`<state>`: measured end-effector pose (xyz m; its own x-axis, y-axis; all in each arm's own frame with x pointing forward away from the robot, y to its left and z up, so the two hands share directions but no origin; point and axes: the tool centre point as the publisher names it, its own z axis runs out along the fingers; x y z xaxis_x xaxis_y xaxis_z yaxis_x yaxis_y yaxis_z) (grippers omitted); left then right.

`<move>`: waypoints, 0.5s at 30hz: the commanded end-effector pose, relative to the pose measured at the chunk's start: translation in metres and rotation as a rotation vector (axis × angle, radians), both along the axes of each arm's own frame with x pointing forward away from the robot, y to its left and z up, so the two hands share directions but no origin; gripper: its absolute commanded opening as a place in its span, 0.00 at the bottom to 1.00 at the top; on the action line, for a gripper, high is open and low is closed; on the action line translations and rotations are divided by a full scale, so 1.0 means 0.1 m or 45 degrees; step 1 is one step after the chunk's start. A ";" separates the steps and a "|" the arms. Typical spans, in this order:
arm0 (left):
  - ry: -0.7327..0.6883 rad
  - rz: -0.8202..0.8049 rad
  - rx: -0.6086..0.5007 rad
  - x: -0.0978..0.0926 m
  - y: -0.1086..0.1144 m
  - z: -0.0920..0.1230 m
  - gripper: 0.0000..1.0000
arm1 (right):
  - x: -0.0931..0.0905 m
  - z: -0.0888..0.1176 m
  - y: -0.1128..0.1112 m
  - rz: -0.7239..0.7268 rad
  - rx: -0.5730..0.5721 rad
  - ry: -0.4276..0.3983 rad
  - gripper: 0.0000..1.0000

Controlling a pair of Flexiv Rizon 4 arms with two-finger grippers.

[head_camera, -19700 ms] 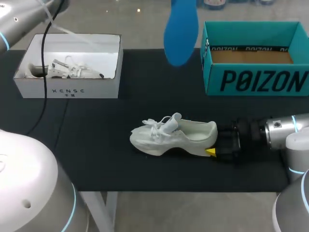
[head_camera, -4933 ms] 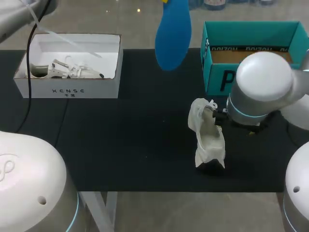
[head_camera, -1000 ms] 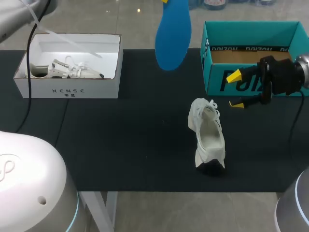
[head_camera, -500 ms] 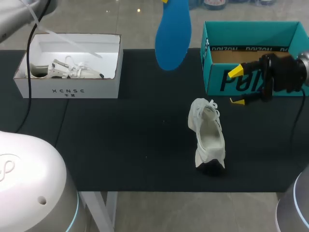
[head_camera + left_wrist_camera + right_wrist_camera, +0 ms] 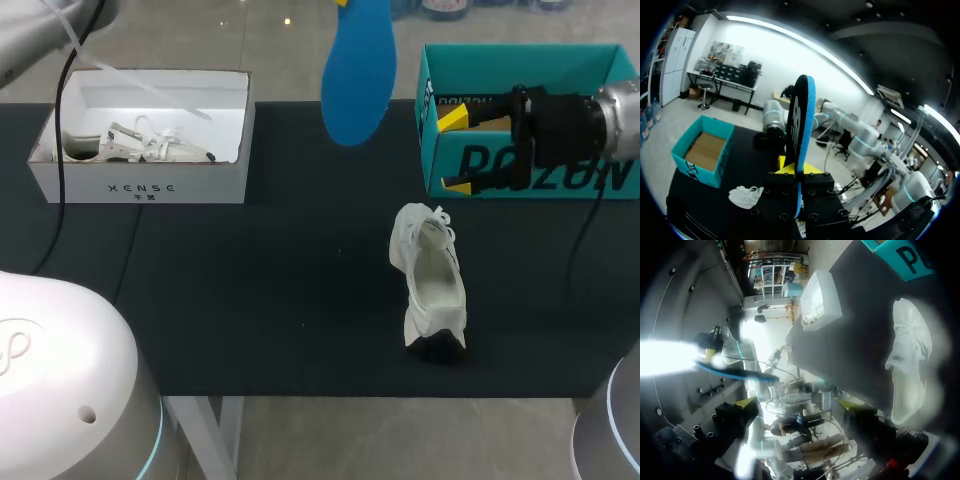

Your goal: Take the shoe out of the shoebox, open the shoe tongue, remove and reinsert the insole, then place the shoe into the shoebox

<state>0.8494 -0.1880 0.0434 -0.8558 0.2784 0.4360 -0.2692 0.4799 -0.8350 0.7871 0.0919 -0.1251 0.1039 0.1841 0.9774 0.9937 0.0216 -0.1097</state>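
shoe: white shoe (image 5: pixel 432 290) is seen on the black table mat (image 5: pixel 250 290), right of centre, outside both boxes; laced end is pointed far, opening is turned up, darker sole part is seen at the near end.
shoe vs right claw: shoe is placed near-side and slightly left of the right gripper (image 5: pixel 455 150), apart from it, no contact; in the right wrist view the shoe (image 5: pixel 910 355) is seen ahead of and off to one side of the fingers, not between them.
right claw: fingers are spread wide, nothing is held between them; it is held in front of the left front corner of the teal shoebox (image 5: pixel 530 120).
left claw: left gripper (image 5: pixel 796 167) is clamped on the blue insole (image 5: pixel 801 125), which is held upright on edge between the two fingers.
insole: in the head view the insole (image 5: pixel 357 75) is held up at far centre, between the two boxes, clear of the shoe and of the mat.
teal shoebox: set at the far right of the mat, lid off, brown bottom is visible inside, no shoe is seen in it.
white box: open white box (image 5: pixel 140 135) is set at the far left; a second white shoe (image 5: pixel 135 145) is seen lying inside it.
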 end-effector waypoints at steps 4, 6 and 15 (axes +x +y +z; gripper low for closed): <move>-0.001 0.000 0.003 0.00 0.01 0.00 0.00 | 0.15 -0.12 0.40 -0.020 0.048 0.008 1.00; -0.001 0.000 0.003 0.00 0.01 0.00 0.00 | 0.17 -0.10 0.46 -0.028 0.056 0.010 1.00; -0.001 0.000 0.003 0.00 0.01 0.00 0.00 | 0.22 -0.02 0.69 -0.032 0.086 -0.047 1.00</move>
